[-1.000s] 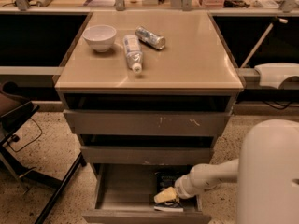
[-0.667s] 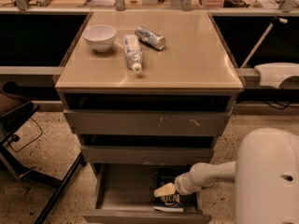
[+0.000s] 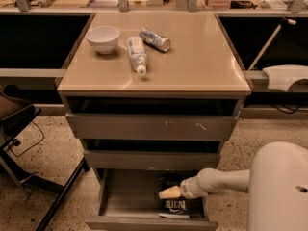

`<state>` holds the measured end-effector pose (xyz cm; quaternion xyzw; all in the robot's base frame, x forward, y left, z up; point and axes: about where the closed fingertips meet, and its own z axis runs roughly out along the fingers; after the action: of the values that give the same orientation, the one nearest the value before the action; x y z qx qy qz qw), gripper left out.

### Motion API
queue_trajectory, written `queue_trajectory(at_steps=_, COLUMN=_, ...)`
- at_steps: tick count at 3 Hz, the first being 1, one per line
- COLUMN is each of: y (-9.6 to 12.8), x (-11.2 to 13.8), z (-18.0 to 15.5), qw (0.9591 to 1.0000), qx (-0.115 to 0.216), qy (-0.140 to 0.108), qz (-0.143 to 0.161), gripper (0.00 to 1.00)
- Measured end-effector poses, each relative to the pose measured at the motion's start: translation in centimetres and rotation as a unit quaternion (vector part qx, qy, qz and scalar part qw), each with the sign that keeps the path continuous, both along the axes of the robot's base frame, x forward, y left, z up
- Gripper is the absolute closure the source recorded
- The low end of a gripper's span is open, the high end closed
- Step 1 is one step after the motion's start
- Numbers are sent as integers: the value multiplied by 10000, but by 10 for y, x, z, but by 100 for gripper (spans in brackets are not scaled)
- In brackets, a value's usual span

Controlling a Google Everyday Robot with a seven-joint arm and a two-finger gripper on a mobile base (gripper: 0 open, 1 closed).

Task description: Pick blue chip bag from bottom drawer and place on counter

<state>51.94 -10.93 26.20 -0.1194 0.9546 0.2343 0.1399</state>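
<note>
The blue chip bag [image 3: 174, 208] lies flat in the open bottom drawer [image 3: 120, 196], near its front right, dark with white lettering. My gripper [image 3: 166, 193] reaches into the drawer from the right on a pale arm and hovers just above the far end of the bag. Part of the bag is hidden under the gripper. The tan counter [image 3: 197, 61] is the cabinet top above the three drawers.
On the counter stand a white bowl [image 3: 103, 37], a lying clear plastic bottle [image 3: 137, 55] and a lying silver can [image 3: 155, 39], the first two on its left half and the can near its middle. A dark chair [image 3: 19, 124] stands to the left of the cabinet. My white body [image 3: 279, 191] is at bottom right.
My gripper has moved slightly down inside the drawer. More of the bag shows below it now.
</note>
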Motion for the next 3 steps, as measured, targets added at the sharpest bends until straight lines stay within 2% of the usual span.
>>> queue_trajectory(at_steps=1, y=5, x=3, z=-26, qw=10000, qx=-33, qy=12, qz=-53, gripper=0)
queue_trajectory(at_steps=2, y=8, x=21, z=-74, qw=9990, qx=-194, qy=-27, qz=-407, gripper=0)
queue_trajectory(at_steps=3, y=-3, x=47, z=-98, qw=9937, qx=-272, qy=-402, qz=-1014, gripper=0)
